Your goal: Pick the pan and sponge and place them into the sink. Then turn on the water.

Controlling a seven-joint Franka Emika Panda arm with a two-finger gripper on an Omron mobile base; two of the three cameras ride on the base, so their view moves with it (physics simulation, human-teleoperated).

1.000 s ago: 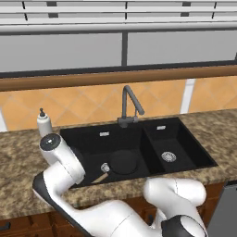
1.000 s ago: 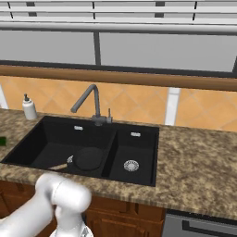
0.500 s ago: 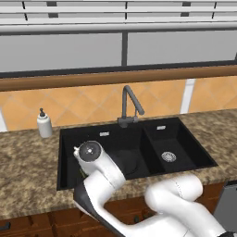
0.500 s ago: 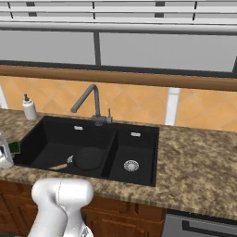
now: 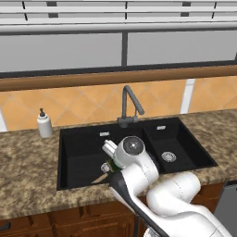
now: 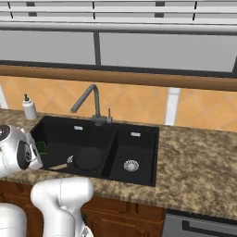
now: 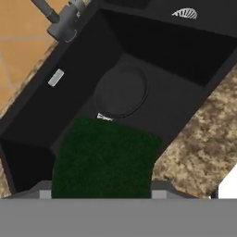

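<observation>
Sponge point(image 7: 105, 159) gripped above sink point(image 7: 41, 109) left bowl, pan point(image 7: 121, 90) beneath

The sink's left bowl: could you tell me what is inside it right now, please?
The pan lies on the floor of the sink. The sponge, held in the gripper, hangs above it, hiding the pan's handle in the hand view.

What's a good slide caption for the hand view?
Gripper holds the green sponge above the sink's larger basin, where the black pan already lies.
</observation>
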